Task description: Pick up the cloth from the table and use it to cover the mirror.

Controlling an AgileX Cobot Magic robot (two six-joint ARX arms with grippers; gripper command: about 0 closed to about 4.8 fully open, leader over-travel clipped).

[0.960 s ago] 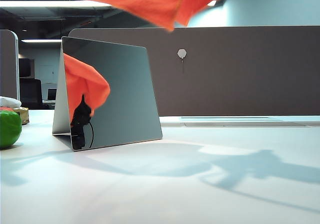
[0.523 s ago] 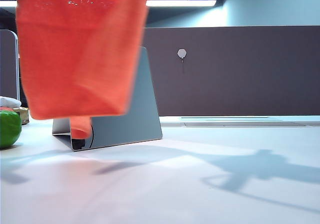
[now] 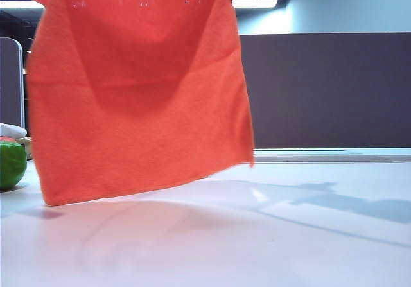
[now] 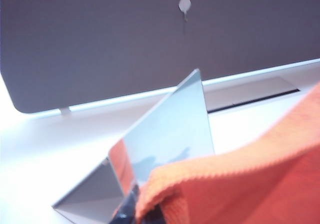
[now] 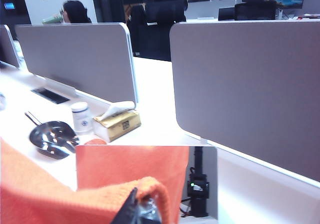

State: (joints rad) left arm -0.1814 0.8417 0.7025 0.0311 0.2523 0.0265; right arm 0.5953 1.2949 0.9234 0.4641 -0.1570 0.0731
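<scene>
Step in hand: the carry — the cloth is off the table and hangs spread as a broad curtain, its lower hem just above the surface towards the left edge. In the exterior view it screens the mirror entirely; neither gripper shows there, both being above the top of that picture.

Left gripper: only dark finger parts show at the picture's edge, closed on a rolled hem of the cloth. The mirror stands just beyond it and lower, upright on its stand.

Right gripper: jaws pinched on another fold of the cloth. The mirror lies directly ahead, its face reflecting orange.

Judgement: the cloth is held by two upper points, in front of the mirror and not yet over it. The next move calls for carrying the held edge past the mirror's top edge, then lowering evenly — both grips released only once the fabric drapes.

Beside the left edge sits a green round object, clear of the cloth.
</scene>
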